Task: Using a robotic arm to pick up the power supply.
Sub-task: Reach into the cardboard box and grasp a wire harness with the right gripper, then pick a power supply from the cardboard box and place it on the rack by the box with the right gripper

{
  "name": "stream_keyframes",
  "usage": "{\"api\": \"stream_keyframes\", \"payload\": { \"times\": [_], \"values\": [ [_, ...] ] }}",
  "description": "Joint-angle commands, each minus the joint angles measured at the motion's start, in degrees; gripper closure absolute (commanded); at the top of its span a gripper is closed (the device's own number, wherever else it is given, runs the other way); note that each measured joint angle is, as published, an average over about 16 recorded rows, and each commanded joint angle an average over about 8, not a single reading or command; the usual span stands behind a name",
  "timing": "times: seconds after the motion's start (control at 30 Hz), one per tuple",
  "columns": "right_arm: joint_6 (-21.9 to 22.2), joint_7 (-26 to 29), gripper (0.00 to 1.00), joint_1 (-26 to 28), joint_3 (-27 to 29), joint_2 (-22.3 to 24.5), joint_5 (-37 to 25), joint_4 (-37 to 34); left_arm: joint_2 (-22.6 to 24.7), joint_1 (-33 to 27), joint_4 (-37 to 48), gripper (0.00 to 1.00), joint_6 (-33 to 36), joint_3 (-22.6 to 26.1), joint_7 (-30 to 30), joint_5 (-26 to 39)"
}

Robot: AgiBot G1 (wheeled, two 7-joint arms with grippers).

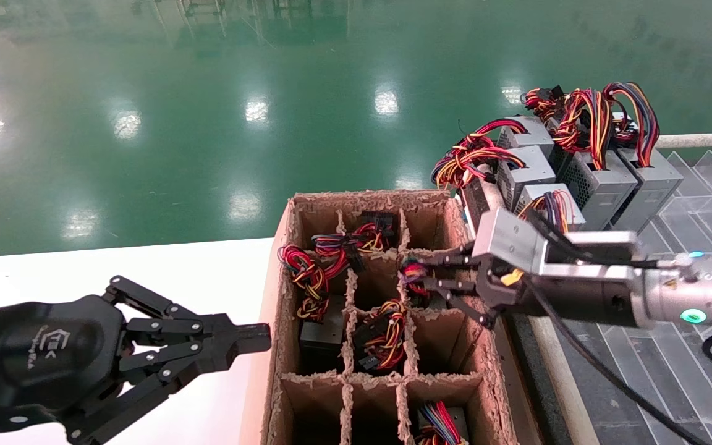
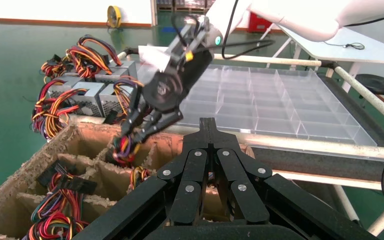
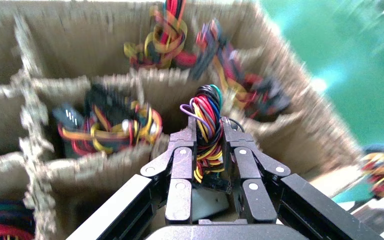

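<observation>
- The cardboard box (image 1: 282,290) occupied the lower centre of the head view, split by cardboard dividers (image 1: 348,346) into a grid of cells.
- Several cells held units topped with red, yellow and orange wires; others showed only bare cardboard.
- The right gripper (image 1: 421,276) reached into the cell at the right edge of the grid's middle row, right of centre in the head view. Its fingers (image 3: 182,155) were clamped on the wire bundle (image 3: 207,120) of the power supply (image 3: 207,197).
- The power supply sat in that cell, wires uppermost (its body was mostly hidden, so its long axis could not be told).
- The left gripper (image 1: 257,339) hovered at lower left of the head view, over the white table (image 1: 195,272) just beside the box wall, fingers pressed together on nothing.
- A white logo (image 1: 53,343) marked the left gripper body; its lettering was not readable.
- Grey units with long looping wires (image 1: 584,167) stood in a group at upper right, on a clear compartment tray (image 2: 280,100).
</observation>
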Motion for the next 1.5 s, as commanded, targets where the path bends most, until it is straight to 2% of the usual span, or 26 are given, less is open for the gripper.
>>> {"api": "stream_keyframes", "payload": {
  "times": [0.03,0.37,0.67,0.9,1.07,1.5],
  "values": [
    [0.3,0.2,1.0,0.2,0.6,0.5,0.6,1.6,0.0,0.0,0.0,1.0,0.0,0.0,0.0,0.0],
    [-2.7,-9.6,1.0,5.6,6.9,4.2,8.1,3.0,0.0,0.0,0.0,1.0,0.0,0.0,0.0,0.0],
    [-5.1,-16.3,1.0,14.1,10.0,6.9,8.1,3.2,0.0,0.0,0.0,1.0,0.0,0.0,0.0,0.0],
    [-5.7,-18.2,1.0,18.4,11.8,10.3,6.5,3.1,0.0,0.0,0.0,1.0,0.0,0.0,0.0,0.0],
    [-5.7,-17.5,1.0,18.1,13.4,14.1,6.8,2.9,0.0,0.0,0.0,1.0,0.0,0.0,0.0,0.0],
    [-4.9,-16.0,1.0,11.6,16.6,25.4,6.2,2.7,0.0,0.0,0.0,1.0,0.0,0.0,0.0,0.0]
  ]
}}
